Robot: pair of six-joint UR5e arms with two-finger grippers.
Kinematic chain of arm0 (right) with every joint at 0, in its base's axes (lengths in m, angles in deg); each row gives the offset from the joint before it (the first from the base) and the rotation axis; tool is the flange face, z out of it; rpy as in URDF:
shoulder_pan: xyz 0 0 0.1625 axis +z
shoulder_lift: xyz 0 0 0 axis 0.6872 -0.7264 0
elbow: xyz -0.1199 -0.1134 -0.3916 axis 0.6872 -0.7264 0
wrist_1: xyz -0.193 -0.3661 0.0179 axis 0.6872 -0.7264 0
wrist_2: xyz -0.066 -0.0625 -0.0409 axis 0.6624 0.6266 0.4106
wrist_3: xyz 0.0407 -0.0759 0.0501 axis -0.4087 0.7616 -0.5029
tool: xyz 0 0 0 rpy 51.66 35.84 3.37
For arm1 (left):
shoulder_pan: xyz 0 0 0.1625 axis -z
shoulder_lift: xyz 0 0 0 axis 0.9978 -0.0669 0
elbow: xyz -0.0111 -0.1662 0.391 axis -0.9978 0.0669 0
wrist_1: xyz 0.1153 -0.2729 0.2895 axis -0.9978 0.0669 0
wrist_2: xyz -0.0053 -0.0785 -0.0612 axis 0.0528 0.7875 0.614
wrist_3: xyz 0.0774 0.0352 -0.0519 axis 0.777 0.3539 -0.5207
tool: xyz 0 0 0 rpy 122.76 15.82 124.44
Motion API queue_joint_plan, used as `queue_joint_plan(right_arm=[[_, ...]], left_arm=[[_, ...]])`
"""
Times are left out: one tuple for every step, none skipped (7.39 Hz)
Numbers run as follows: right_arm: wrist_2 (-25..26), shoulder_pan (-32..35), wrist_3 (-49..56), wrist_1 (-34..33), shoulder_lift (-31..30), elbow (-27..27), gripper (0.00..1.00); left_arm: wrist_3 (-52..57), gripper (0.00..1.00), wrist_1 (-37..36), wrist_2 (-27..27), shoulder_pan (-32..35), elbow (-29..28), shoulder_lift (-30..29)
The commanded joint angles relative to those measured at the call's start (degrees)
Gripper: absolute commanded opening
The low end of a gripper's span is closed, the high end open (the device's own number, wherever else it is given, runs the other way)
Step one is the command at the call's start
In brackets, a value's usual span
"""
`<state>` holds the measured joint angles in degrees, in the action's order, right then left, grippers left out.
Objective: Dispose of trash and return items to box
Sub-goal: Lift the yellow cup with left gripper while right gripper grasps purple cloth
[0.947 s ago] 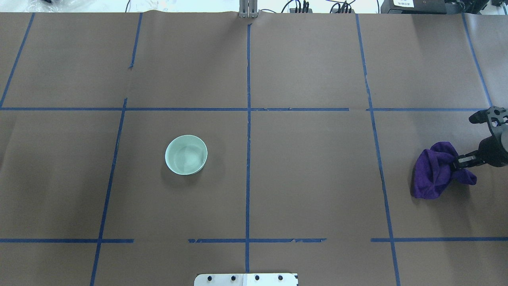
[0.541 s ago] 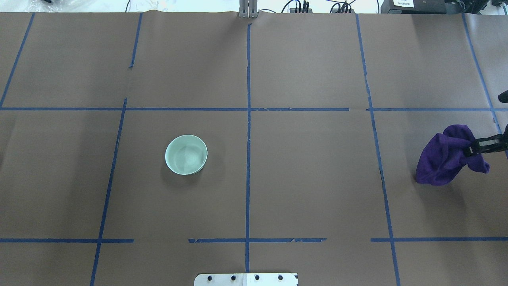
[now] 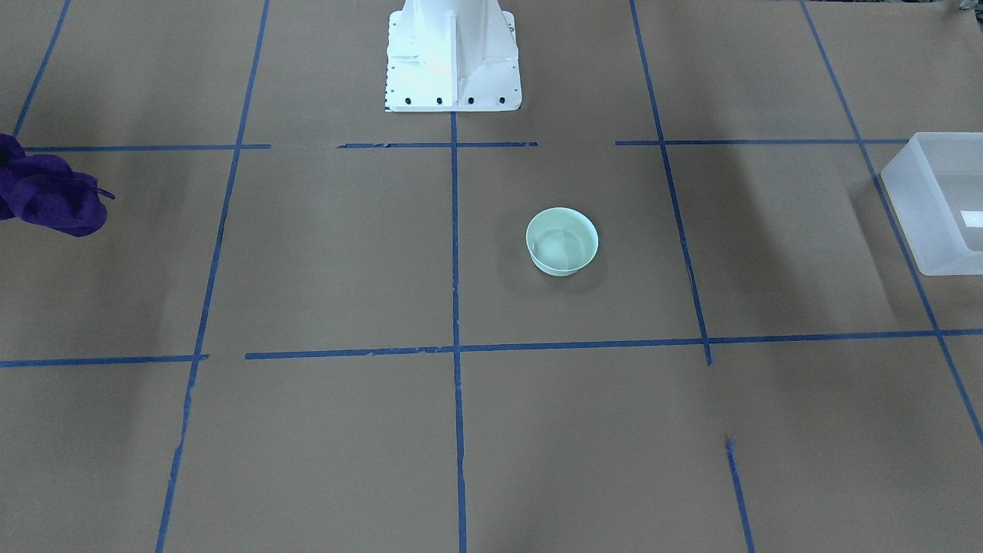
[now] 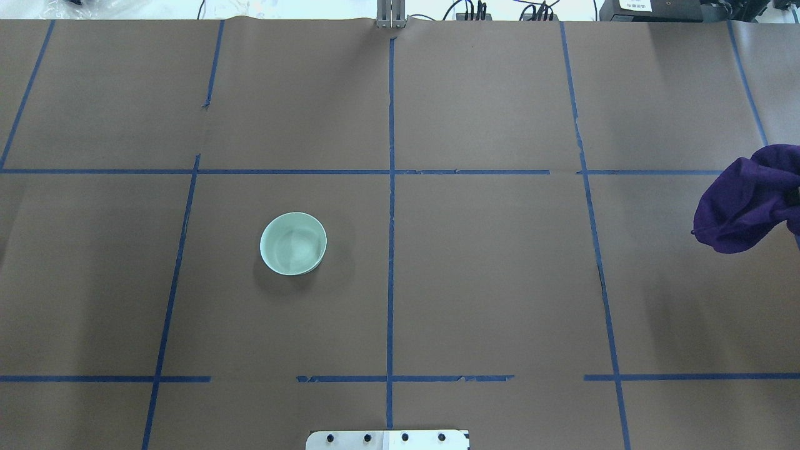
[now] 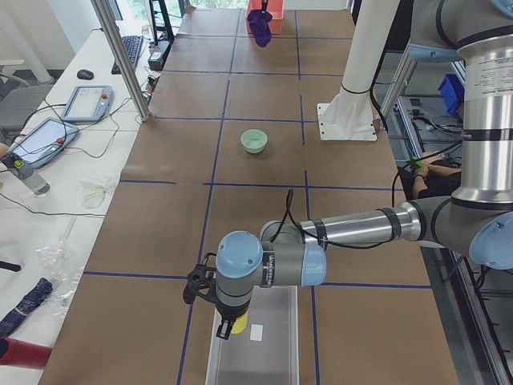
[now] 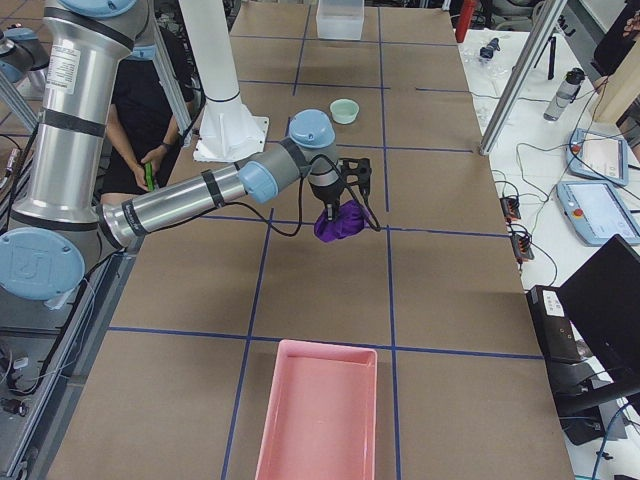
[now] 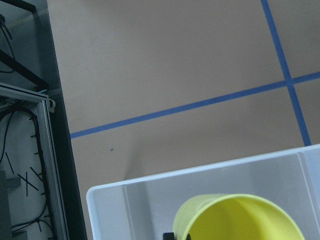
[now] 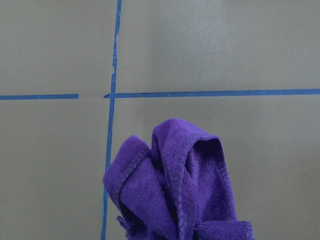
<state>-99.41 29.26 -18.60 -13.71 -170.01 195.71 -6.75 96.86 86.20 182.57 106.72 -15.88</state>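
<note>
My left gripper is shut on the small yellow cup, its mouth toward the wrist camera, over one end of the frosted-white box. The cup and box also show in the exterior left view. The box's corner shows at the front-facing view's right edge. My right gripper is shut on a crumpled purple cloth and holds it off the table. The cloth hangs at the overhead view's right edge and at the front-facing view's left edge; the fingers are outside both views.
A pale green bowl stands upright left of the table's middle line. A pink tray lies at the table end on my right. The white robot base stands at the near middle edge. Blue tape lines cross the brown paper.
My right gripper has lifted the purple cloth off the table and carried it right and farther away, out past the overhead view's edge. The bowl has not moved.
</note>
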Motion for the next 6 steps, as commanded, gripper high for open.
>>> queue_joint_plan(right_arm=[[0.08, 4.91, 4.41, -0.76, 0.21, 0.87, 0.0], [0.17, 7.03, 7.06, -1.02, -0.23, 0.79, 0.0], [0.17, 8.61, 9.18, -1.02, -0.58, 0.7, 0.0], [0.26, 9.76, 10.77, -1.11, -0.84, 0.52, 0.0], [0.34, 11.08, 12.35, -1.11, -1.11, 0.52, 0.0], [0.78, 12.4, 16.02, -1.11, -1.54, 0.44, 0.0]], left_arm=[[-4.04, 0.0, 3.08, 4.09, -8.39, -1.67, 0.8], [-4.14, 0.0, 6.85, 5.75, -9.56, -4.73, 0.89], [-4.14, 0.0, 9.67, 6.21, -10.44, -7.11, 0.98], [-4.23, 0.0, 12.31, 6.3, -10.71, -9.14, 0.98], [-4.23, 0.0, 12.68, 6.3, -10.97, -9.59, 0.98], [-4.93, 0.05, 12.68, 7.43, -11.32, -9.68, 0.98]])
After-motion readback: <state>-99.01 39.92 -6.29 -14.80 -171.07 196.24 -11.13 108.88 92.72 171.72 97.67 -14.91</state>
